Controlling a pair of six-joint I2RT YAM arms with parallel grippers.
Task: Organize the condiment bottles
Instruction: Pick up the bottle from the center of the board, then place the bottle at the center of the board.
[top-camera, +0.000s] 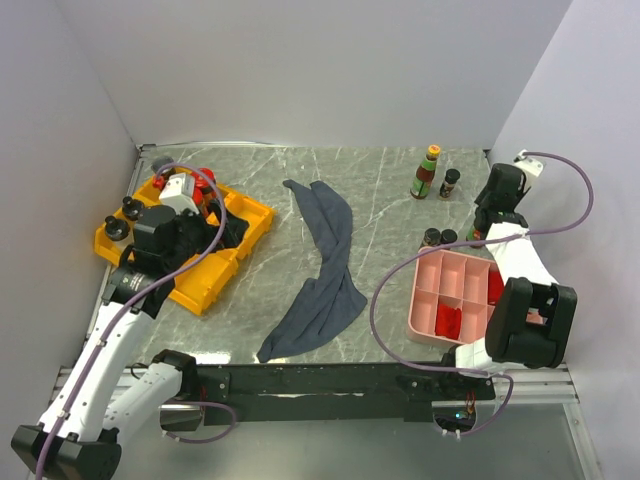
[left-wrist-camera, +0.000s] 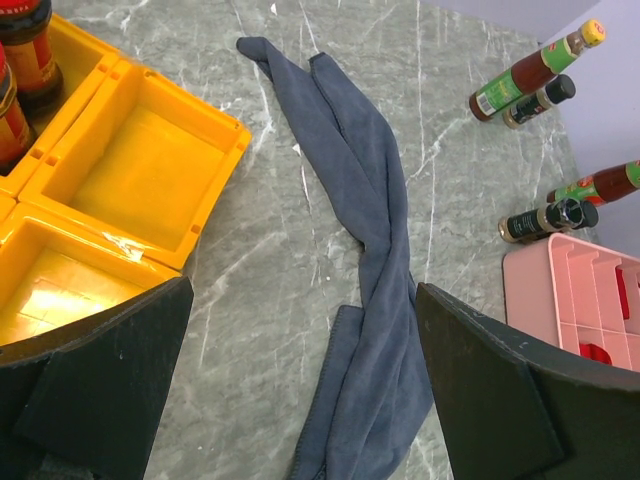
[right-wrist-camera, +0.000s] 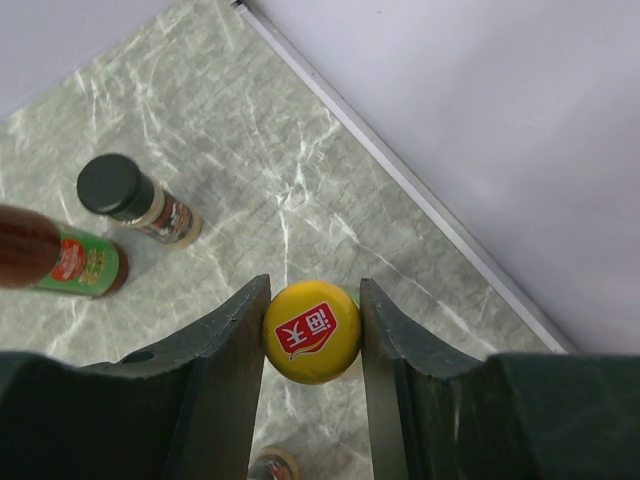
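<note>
My right gripper (right-wrist-camera: 313, 300) is shut on the yellow cap of a slim sauce bottle (right-wrist-camera: 311, 332) that stands on the marble table near the right wall. In the top view this bottle (top-camera: 473, 235) is beside two small black-capped bottles (top-camera: 431, 238) behind the pink tray. Another black-capped bottle (right-wrist-camera: 120, 195) and a green-labelled sauce bottle (right-wrist-camera: 60, 262) stand to the left in the right wrist view. My left gripper (left-wrist-camera: 305, 290) hangs open and empty above the table at the right edge of the yellow tray (left-wrist-camera: 215, 190). Red-lidded dark jars (left-wrist-camera: 25, 50) stand in that tray.
A grey-blue cloth (top-camera: 322, 270) lies twisted across the middle of the table. The pink tray (top-camera: 447, 275) with red packets sits at the front right. An orange-capped sauce bottle (top-camera: 427, 172) and a black-capped bottle (top-camera: 450, 183) stand at the back right. White walls close in on three sides.
</note>
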